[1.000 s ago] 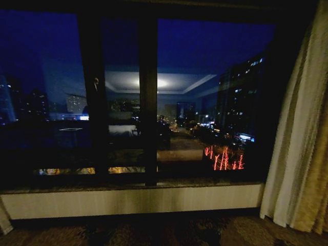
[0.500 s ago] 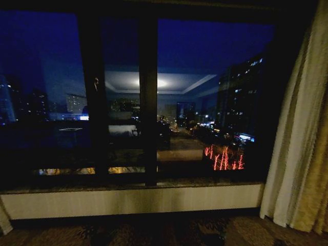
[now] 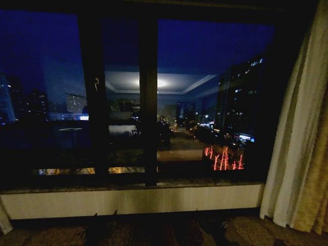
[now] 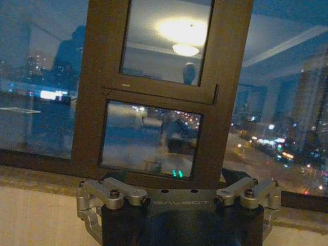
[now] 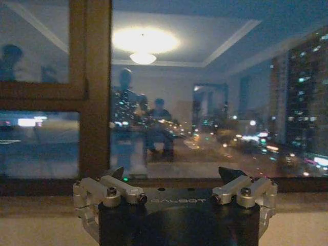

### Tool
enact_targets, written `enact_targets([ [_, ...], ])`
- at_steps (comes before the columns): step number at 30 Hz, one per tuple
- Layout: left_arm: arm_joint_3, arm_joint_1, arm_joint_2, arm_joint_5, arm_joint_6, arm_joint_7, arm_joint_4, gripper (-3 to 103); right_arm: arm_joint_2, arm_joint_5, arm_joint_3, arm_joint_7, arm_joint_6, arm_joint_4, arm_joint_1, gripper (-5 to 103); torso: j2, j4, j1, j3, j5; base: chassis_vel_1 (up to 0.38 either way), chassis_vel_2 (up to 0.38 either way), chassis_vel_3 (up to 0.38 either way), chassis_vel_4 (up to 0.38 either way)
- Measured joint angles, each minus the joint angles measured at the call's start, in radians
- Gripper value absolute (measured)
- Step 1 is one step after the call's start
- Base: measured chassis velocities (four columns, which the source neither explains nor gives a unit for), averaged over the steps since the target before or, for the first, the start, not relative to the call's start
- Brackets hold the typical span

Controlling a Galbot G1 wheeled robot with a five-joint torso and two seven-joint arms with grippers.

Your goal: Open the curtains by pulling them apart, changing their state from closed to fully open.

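The sheer cream curtains are drawn apart. One pleated panel point(image 3: 293, 154) hangs gathered at the window's right side, and a sliver of another point(image 3: 3, 221) shows at the lower left. Between them the dark window glass point(image 3: 205, 102) is bare. My left gripper point(image 4: 177, 179) faces the brown window frame point(image 4: 220, 102), open, with nothing between its fingers. My right gripper point(image 5: 172, 177) faces the glass beside the frame post point(image 5: 95, 92), also open and holding nothing. Neither gripper touches any fabric.
A golden-brown drape point(image 3: 319, 205) hangs behind the right panel. A pale sill wall point(image 3: 133, 201) runs under the window, with patterned carpet point(image 3: 246, 233) below it. Dark shapes point(image 3: 97, 228) rise at the bottom edge of the head view.
Thin dark shapes have come up at the bottom edge of the head view. The window and the curtains stand as before.
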Motion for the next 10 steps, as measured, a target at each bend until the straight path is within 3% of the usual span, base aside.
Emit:
enact_targets([
  [7, 0.007, 0.133, -0.069, 0.031, 0.152, -0.093, -0.194, 100, 0.0, 0.01, -0.022, 0.025, -0.099, 0.195, -0.11, 100, 0.0, 0.0, 0.0, 0.0, -0.0001, 0.0, 0.0, 0.0, 0.0],
  [10, 0.013, 0.158, -0.103, 0.045, 0.173, -0.103, -0.239, 100, 0.0, 0.01, -0.031, 0.035, -0.119, 0.245, -0.153, 100, 0.0, 0.0, 0.0, 0.0, -0.0001, 0.0, 0.0, 0.0, 0.0],
])
